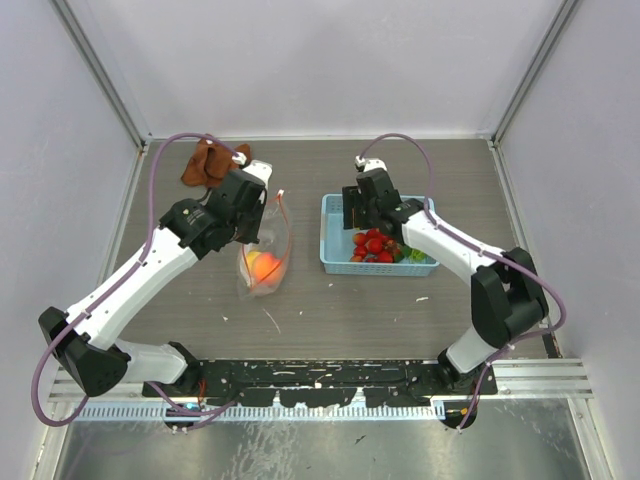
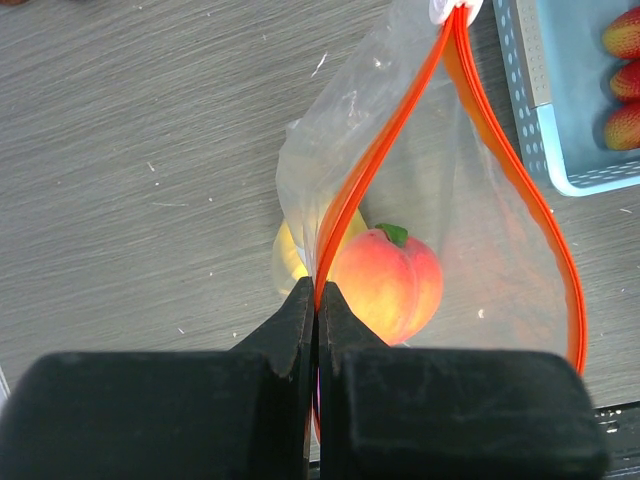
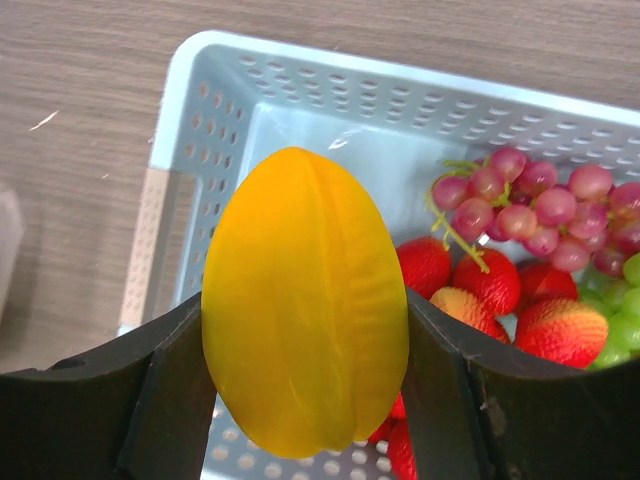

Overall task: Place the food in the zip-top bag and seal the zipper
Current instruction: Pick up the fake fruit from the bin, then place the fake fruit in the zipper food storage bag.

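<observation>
The clear zip-top bag (image 1: 268, 250) lies left of centre with its orange-red zipper (image 2: 400, 130) spread open. A peach (image 2: 388, 283) and a yellow piece (image 2: 288, 256) sit inside it. My left gripper (image 2: 317, 290) is shut on the zipper edge, holding the mouth open; it also shows in the top view (image 1: 252, 215). My right gripper (image 3: 305, 320) is shut on a yellow ridged fruit (image 3: 305, 300), held above the basket's left end. In the top view this gripper (image 1: 350, 212) is over the basket's back-left part. The white slider tab (image 2: 455, 10) is at the bag's far end.
The light-blue perforated basket (image 1: 332, 262) holds red strawberries (image 3: 490, 285), purple grapes (image 3: 530, 205) and green grapes (image 3: 620, 330). A brown cloth (image 1: 203, 163) lies at the back left. Grey walls close in the table on three sides.
</observation>
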You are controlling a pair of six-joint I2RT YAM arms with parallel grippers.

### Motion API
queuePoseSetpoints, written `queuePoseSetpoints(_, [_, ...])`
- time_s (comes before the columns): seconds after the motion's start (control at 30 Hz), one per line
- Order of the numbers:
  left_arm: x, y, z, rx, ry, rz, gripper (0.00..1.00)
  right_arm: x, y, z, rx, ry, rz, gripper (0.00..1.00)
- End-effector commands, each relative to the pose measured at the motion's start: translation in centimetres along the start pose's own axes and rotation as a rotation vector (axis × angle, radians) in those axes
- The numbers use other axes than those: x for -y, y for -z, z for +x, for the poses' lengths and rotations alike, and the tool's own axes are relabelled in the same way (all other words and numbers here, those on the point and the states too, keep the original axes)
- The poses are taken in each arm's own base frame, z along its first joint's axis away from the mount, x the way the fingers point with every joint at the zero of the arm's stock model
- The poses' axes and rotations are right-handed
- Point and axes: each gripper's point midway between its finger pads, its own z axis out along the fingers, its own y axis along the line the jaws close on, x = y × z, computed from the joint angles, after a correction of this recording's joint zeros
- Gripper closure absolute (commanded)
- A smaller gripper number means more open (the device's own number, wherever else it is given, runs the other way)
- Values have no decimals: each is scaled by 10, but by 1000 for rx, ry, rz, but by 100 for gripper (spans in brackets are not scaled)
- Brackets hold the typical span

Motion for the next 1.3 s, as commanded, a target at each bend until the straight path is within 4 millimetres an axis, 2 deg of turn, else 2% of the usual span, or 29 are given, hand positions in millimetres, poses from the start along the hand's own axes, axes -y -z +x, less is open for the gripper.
queuePoseSetpoints(0.0, [3,0,-10,39,19,17,100,-32,49,-35,62,-67,-143,68])
queuePoseSetpoints(0.23, [7,1,-9,41,32,38,100,-74,107,-48,71,-86,-299,69])
queuePoseSetpoints(0.5, [11,0,-9,41,47,63,100,-150,168,-54,66,-59,-520,68])
queuePoseSetpoints(0.67, [14,1,-10,44,52,75,100,-193,193,-51,39,-55,-644,68])
queuePoseSetpoints(0.8, [14,2,-11,50,54,78,100,-219,196,-44,-2,-60,-710,68])
queuePoseSetpoints(0.93, [14,2,-11,52,58,81,100,-232,185,-33,-56,-73,-717,68])
queuePoseSetpoints(1.03, [12,11,-15,85,71,89,100,-231,173,-24,-84,-93,-683,68])
queuePoseSetpoints(1.27, [15,14,-16,96,76,113,100,-222,153,-10,-120,-132,-600,67])
